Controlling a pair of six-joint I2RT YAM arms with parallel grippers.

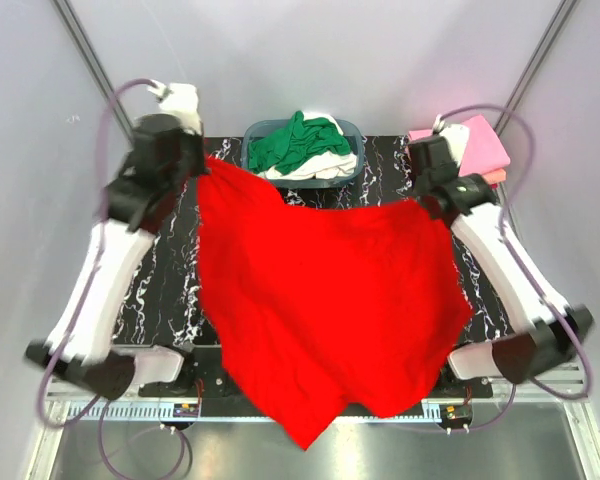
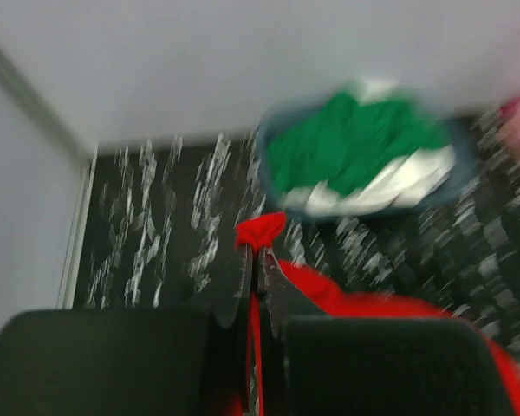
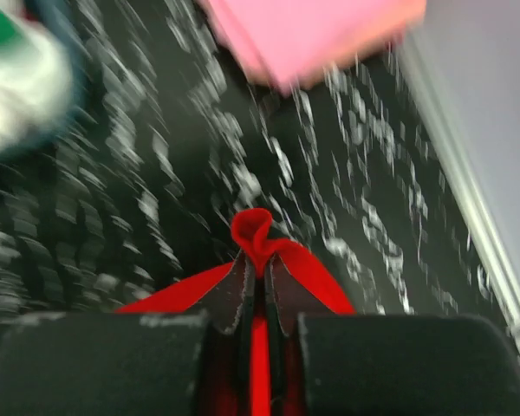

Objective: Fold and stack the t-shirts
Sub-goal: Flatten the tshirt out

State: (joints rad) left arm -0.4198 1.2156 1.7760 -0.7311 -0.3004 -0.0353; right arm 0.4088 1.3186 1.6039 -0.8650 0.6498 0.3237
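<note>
red t-shirt [image 1: 330,300] between both grippers

Left hand [image 1: 204,165], right hand [image 1: 426,199] aloft, closed.

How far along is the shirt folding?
Done: a folded pink shirt stacked on a salmon one, far right. In hand: left gripper and right gripper pinch the bright red cotton t-shirt, spread out, unfolded. Left: green shirt and white shirt in the blue-grey plastic basket.
</note>
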